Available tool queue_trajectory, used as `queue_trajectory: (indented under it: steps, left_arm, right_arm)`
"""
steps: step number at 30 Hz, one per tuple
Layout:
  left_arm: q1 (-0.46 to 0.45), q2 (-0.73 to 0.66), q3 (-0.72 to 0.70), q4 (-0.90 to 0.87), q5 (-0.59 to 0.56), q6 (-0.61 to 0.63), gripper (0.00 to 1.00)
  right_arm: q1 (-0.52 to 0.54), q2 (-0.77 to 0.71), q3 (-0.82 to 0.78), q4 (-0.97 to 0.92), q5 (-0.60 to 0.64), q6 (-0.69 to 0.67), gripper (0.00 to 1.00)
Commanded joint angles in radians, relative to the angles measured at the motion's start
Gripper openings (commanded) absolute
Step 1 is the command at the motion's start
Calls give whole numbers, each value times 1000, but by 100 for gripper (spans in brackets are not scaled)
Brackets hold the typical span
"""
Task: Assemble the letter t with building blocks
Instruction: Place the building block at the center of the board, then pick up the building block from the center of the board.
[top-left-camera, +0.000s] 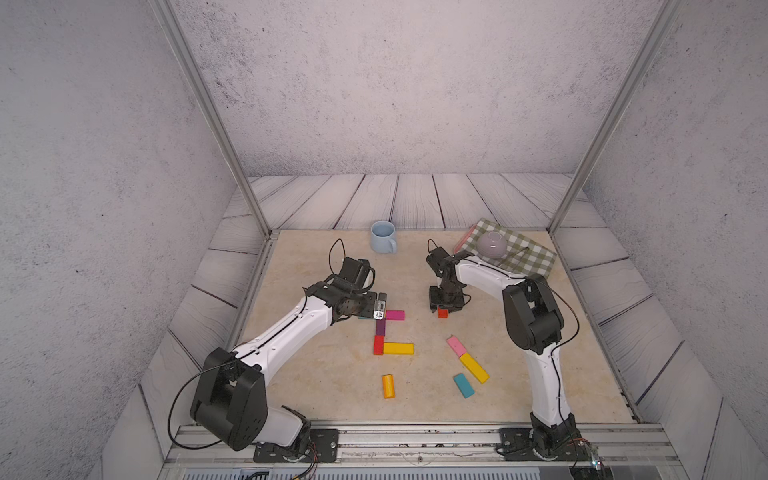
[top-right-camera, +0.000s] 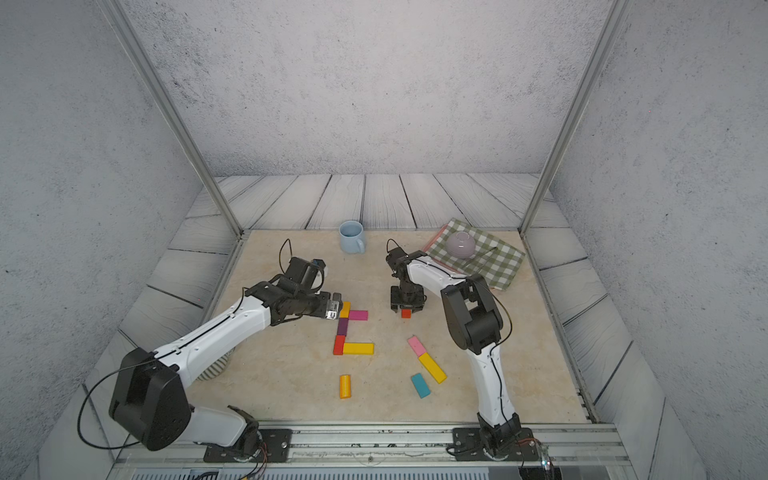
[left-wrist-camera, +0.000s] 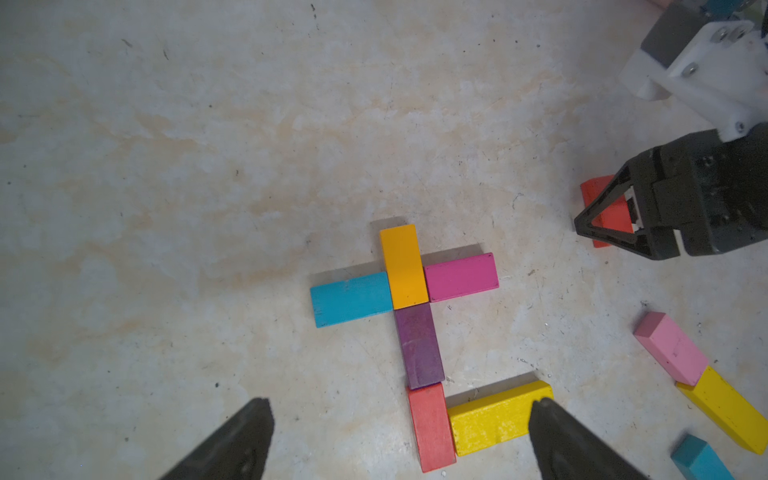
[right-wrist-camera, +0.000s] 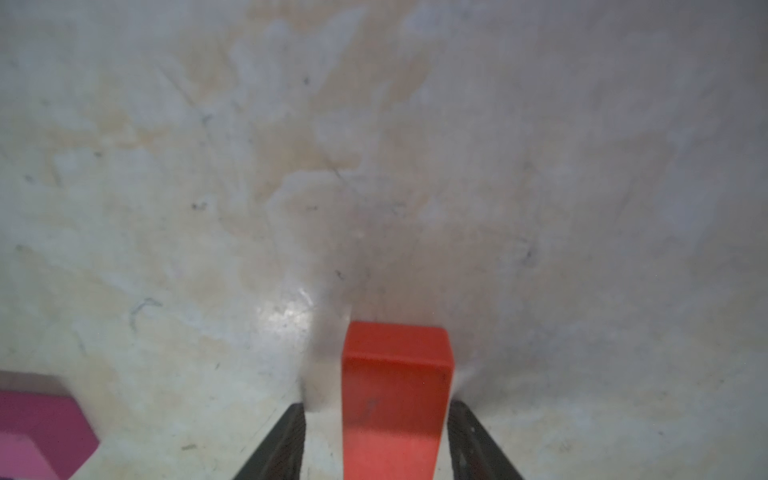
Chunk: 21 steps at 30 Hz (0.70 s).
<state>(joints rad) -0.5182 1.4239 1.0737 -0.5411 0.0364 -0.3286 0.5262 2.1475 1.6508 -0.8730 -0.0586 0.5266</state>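
Observation:
Building blocks lie joined flat on the table: an orange-yellow one (left-wrist-camera: 403, 266), a teal one (left-wrist-camera: 351, 299) and a magenta one (left-wrist-camera: 461, 277) form a cross. Below it a purple one (left-wrist-camera: 417, 345) and a red one (left-wrist-camera: 430, 426) run in a column, and a yellow one (left-wrist-camera: 494, 419) sticks out sideways from the red. My left gripper (left-wrist-camera: 400, 409) hovers open above them, holding nothing. My right gripper (right-wrist-camera: 377, 409) stands open astride an orange-red block (right-wrist-camera: 397, 395) on the table. A gap shows on both sides of that block. The gripper (top-left-camera: 442, 309) points straight down there.
Loose pink (top-left-camera: 456, 346), yellow (top-left-camera: 473, 368), teal (top-left-camera: 464, 385) and orange (top-left-camera: 388, 386) blocks lie nearer the front. A light-blue mug (top-left-camera: 383, 237) stands at the back. A checked cloth (top-left-camera: 528, 253) with an upturned bowl (top-left-camera: 491, 244) lies back right.

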Motion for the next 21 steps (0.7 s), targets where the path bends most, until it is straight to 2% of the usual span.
queue_trajectory:
  steps: [1, 4, 7, 10, 13, 17, 21]
  left_arm:
    - [3, -8, -3, 0, -16, 5, 99]
    - [3, -10, -3, 0, -25, 2, 99]
    - [3, -13, -3, 4, -45, -14, 99]
    - [4, -16, -7, 12, -36, -17, 99]
    - [4, -18, -6, 10, -27, -15, 99]
    - [4, -28, -9, 15, -37, -13, 100]
    - [4, -33, -14, 12, -41, -12, 100]
  right_arm:
    - [14, -169, -92, 111, 4, -71, 61]
    - [17, -286, -199, 144, -9, -102, 62]
    - [47, -344, -262, 92, -26, -120, 62]
    - [86, -383, -344, 69, 30, -105, 63]
    - [86, -398, -439, 112, 22, -102, 63]
    - [94, -405, -509, 168, -8, -194, 61]
    - [99, -429, -547, 171, 39, -253, 62]
